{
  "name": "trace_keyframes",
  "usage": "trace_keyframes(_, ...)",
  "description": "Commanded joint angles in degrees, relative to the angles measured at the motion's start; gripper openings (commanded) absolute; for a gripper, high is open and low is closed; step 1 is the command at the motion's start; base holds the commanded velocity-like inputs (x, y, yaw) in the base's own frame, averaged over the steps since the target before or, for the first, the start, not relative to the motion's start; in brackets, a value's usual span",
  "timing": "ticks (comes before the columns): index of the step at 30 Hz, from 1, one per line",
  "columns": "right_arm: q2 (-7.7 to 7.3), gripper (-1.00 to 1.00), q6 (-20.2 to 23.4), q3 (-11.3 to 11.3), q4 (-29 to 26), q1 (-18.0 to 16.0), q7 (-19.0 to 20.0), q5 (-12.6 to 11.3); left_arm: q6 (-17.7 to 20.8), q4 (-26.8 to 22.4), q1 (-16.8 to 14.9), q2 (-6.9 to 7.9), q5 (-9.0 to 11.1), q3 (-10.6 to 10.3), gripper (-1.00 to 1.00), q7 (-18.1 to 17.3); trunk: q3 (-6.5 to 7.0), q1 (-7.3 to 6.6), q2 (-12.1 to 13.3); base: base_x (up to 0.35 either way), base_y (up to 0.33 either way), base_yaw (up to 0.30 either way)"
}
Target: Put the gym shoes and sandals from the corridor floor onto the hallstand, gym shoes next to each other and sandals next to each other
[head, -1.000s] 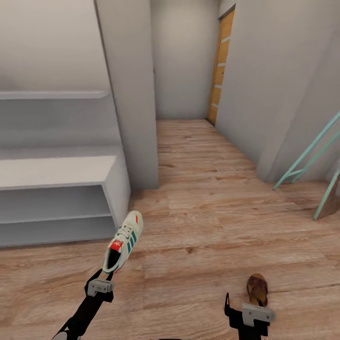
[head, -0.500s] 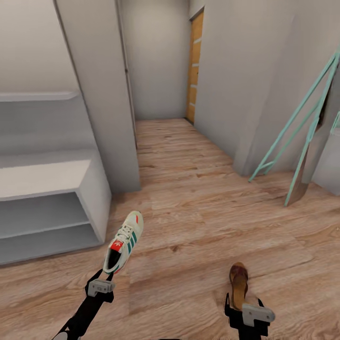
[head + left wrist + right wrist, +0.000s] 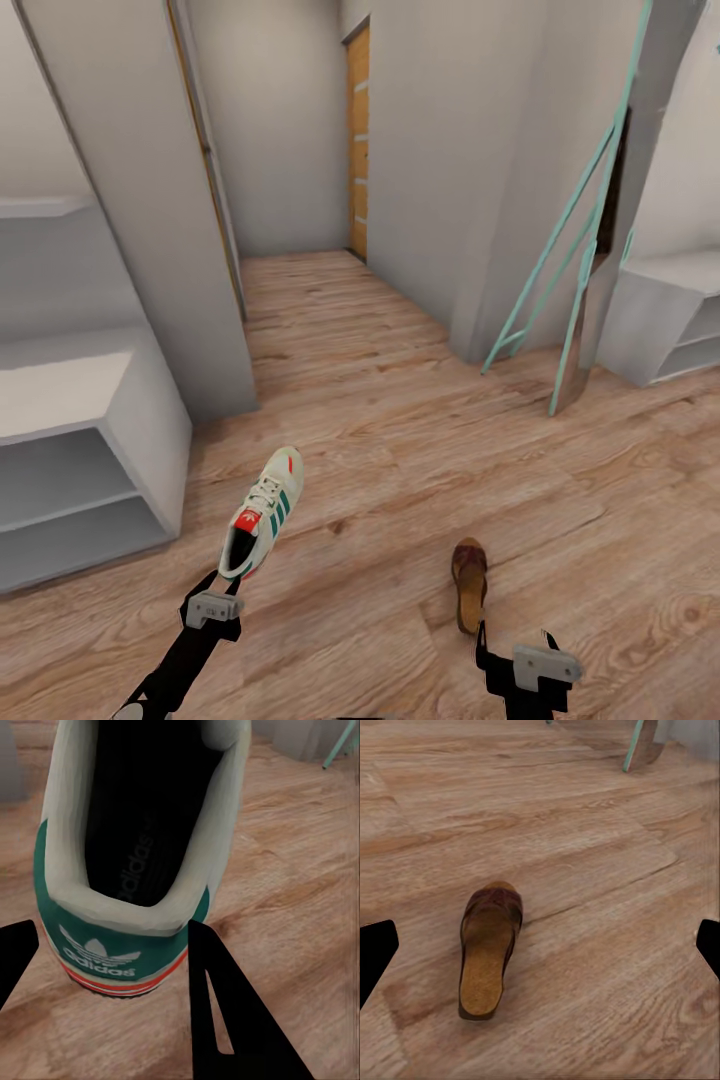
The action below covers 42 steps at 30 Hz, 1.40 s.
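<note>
One gym shoe [image 3: 263, 508], cream with green stripes and an orange-red tongue patch, hangs above the corridor floor [image 3: 400, 440]. My left gripper [image 3: 226, 586] is shut on its heel. In the left wrist view the heel of the gym shoe [image 3: 124, 907] sits between the dark fingers [image 3: 217, 1012]. One brown sandal [image 3: 468, 583] lies flat on the planks just ahead of my right gripper [image 3: 515, 642], which is open and holds nothing. The right wrist view shows the sandal [image 3: 489, 949] ahead of the wide-open gripper [image 3: 540, 952]. The pale grey hallstand [image 3: 60, 385] stands at the left.
A grey wall pillar [image 3: 150, 200] stands behind the hallstand. A teal leaning frame [image 3: 575, 260] and another low grey unit [image 3: 665, 310] are at the right. An orange door [image 3: 358, 150] is on the right at the far end of the corridor. Open floor lies ahead.
The whole view has swung to the right, so the hallstand slid toward the left edge and the grey unit at right came into sight. The left gripper still holds the shoe.
</note>
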Motion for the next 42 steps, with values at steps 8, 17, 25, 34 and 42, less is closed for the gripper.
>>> trace_keyframes(8, -0.06, 1.0, 0.09, 0.02, 0.0, -0.03, -0.34, 0.4, -0.12, -0.03, -0.03, -0.03, 0.07, 0.18, -1.0, -0.39, -0.17, -0.01, -0.02, 0.0, 0.0, -0.281)
trace_keyframes(17, 0.01, 1.0, 0.12, 0.0, 0.0, -0.05, -0.34, 0.4, -0.18, -0.04, -0.03, -0.01, 0.11, 0.18, -1.0, -0.39, -0.36, -0.01, -0.02, 0.0, 0.0, -0.28)
trace_keyframes(25, 0.08, 1.0, 0.1, 0.03, 0.0, -0.03, -0.34, 0.4, -0.19, -0.07, -0.02, -0.02, 0.07, 0.18, -1.0, -0.39, -0.49, -0.01, -0.02, 0.0, 0.0, -0.221)
trace_keyframes(34, 0.1, 1.0, 0.04, 0.05, 0.0, -0.01, -1.82, 0.45, -0.19, -0.02, -0.02, -0.02, 0.03, 0.18, -1.0, -0.39, -0.52, -0.01, -0.02, 0.0, 0.0, -0.054)
trace_keyframes(42, 0.11, 1.0, 0.01, 0.05, 0.0, -0.01, -2.54, 0.48, -0.2, -0.02, -0.02, -0.02, 0.03, 0.18, -1.0, -0.39, -0.53, -0.01, -0.02, 0.0, 0.0, -0.01)
